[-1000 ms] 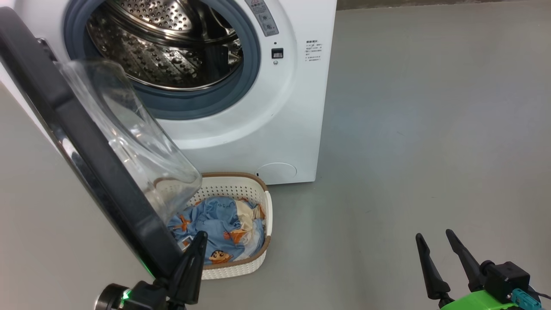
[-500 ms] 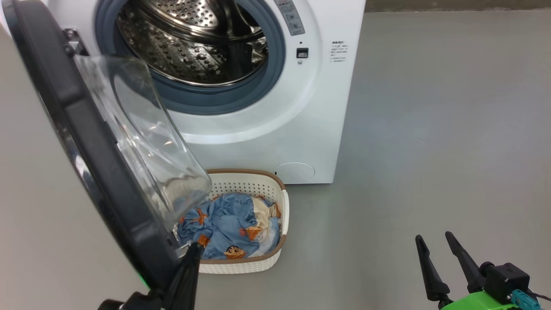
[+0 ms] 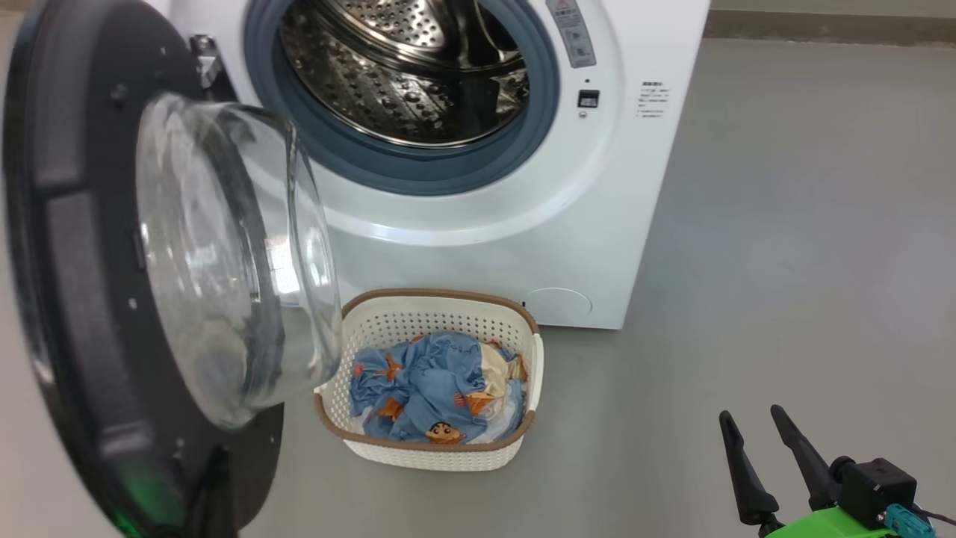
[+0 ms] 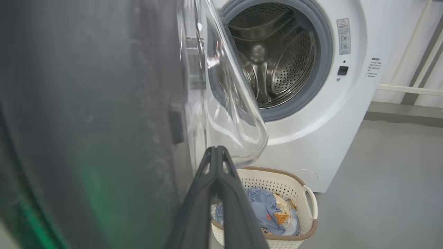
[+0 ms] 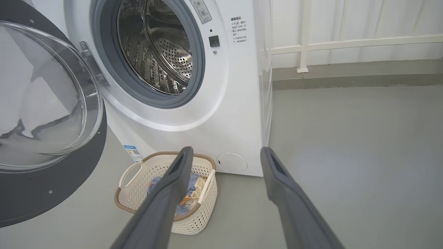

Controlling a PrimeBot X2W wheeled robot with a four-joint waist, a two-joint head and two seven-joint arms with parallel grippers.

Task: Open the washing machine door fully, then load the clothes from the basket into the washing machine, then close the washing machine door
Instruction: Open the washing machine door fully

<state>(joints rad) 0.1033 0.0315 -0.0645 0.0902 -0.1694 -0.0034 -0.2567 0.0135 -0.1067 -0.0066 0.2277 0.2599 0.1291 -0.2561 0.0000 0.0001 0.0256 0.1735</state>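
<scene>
- The left gripper [image 4: 216, 154] has its two fingers pressed tip to tip with nothing between them. It sits close against the inner face of the washing machine door [image 4: 86, 103], just beside the glass bowl [image 4: 235, 114].
- The right gripper [image 3: 750, 412] is spread wide and empty, high above the floor [image 3: 747, 224] and well apart from everything else.
- The door hangs swung out to the left of the washing machine [image 3: 523, 224]. It looks rigid and fairly heavy on its hinge, with a glossy rim that is likely slippery, so a flat push on the rim should serve better than a pinch. The glass is best left alone.
- The clothes [image 3: 437, 388] lie crumpled in the basket [image 3: 441, 456], which stands on the floor just in front of the machine, below the open drum [image 3: 403, 75].
- They are probably soft, light and limp — a raised fold at the top of the heap is the place to pinch, and trailing ends may snag the basket rim.
</scene>
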